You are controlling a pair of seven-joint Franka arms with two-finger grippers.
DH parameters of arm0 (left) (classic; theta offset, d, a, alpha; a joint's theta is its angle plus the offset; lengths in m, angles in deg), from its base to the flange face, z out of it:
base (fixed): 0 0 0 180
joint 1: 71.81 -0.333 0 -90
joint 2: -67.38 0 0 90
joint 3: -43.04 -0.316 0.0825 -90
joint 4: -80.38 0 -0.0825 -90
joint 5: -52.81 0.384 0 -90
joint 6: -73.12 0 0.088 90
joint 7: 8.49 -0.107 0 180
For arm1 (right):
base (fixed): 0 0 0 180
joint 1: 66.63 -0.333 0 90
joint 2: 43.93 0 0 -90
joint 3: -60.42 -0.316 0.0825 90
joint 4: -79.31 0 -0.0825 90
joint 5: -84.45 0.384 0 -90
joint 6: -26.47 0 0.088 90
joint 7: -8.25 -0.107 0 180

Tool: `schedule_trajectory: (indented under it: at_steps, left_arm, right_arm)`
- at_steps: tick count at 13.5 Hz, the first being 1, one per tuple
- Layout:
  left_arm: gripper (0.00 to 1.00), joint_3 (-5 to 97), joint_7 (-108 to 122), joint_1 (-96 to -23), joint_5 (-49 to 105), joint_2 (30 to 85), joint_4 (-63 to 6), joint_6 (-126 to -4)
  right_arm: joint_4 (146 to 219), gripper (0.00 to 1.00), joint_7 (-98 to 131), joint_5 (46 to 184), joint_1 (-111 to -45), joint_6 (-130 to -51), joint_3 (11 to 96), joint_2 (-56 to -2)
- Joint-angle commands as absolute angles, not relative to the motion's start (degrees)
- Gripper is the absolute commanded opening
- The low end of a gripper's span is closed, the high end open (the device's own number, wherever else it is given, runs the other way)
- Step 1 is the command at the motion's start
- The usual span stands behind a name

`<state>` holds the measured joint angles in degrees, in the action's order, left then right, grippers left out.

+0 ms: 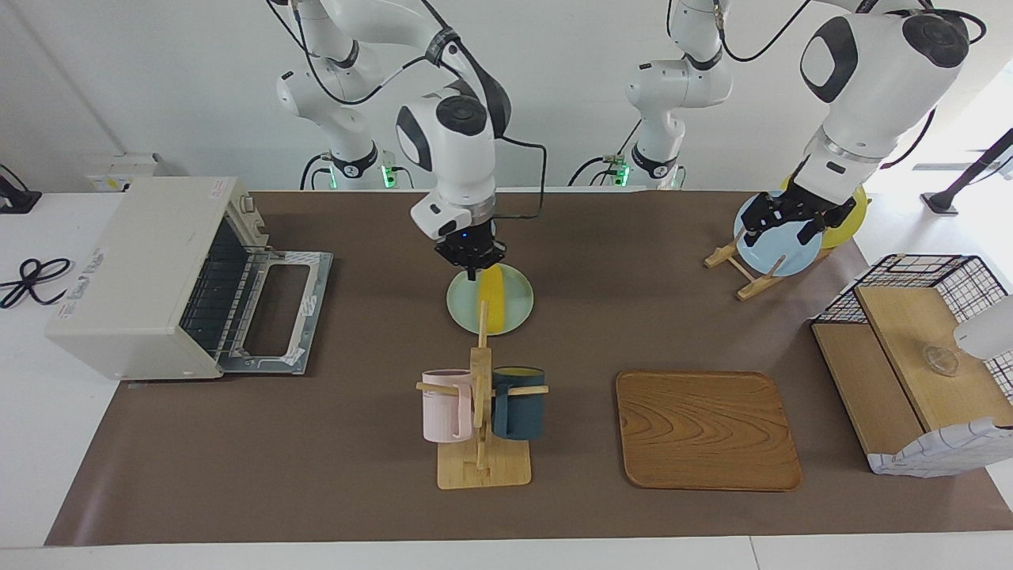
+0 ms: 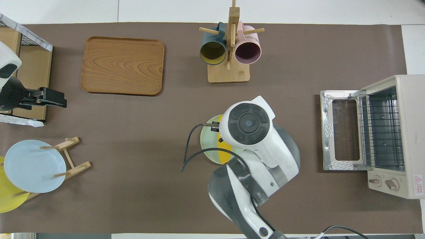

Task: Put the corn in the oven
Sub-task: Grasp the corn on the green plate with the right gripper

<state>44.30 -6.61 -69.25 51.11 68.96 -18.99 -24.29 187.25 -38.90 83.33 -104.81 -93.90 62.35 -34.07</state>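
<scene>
The oven [image 1: 150,273] sits at the right arm's end of the tabletop with its door [image 1: 273,313] folded flat onto the mat and the wire rack bare, which I take as made ready to receive the food. The wire crate [image 1: 918,356] occupies the left arm's end, near the edge. The wooden tray [image 1: 707,430] lies along the edge farthest from the robots, beside the mug rack [image 1: 481,412], whose pegs carry the mugs by their handles so they hang clear of the mat.

The right gripper [image 1: 472,265] hangs over the mint plate [image 1: 514,305] at the middle of the tabletop, fingertips together and holding nothing; it would need to spread them before taking the corn [image 1: 494,299], which lies lengthwise on that plate, not yet lifted. The left gripper [image 1: 783,222], fingers apart and empty, waits near the crate.

Count: one oven, one crate, one tray, two racks, three plates, two mugs, one corn, one small blue bell [image 2: 230,195].
</scene>
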Motion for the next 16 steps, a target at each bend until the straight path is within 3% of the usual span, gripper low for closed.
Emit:
schedule_trajectory:
  at_steps: [1, 2, 5, 16]
  left_arm:
    - [1.00, 44.4, -7.3, -69.3, 52.4, 69.8, -20.1, -25.2]
    - [1.00, 44.4, -7.3, -69.3, 52.8, 69.8, -19.8, -25.2]
    - [1.00, 44.5, -7.3, -69.3, 53.1, 69.8, -19.3, -24.5]
    - [1.00, 44.5, -7.3, -69.2, 53.1, 67.6, -10.6, -14.0]
  right_arm:
    - [174.4, 0.00, -47.9, 83.6, -110.0, -91.1, 62.9, -23.0]
    - [173.8, 0.11, -48.3, 83.2, -110.1, -92.2, 62.8, -21.6]
    - [177.8, 0.31, -48.2, 81.3, -110.2, -98.5, 62.3, -21.3]
    - [189.3, 0.29, -42.3, 81.1, -111.9, -108.2, 62.1, -23.3]
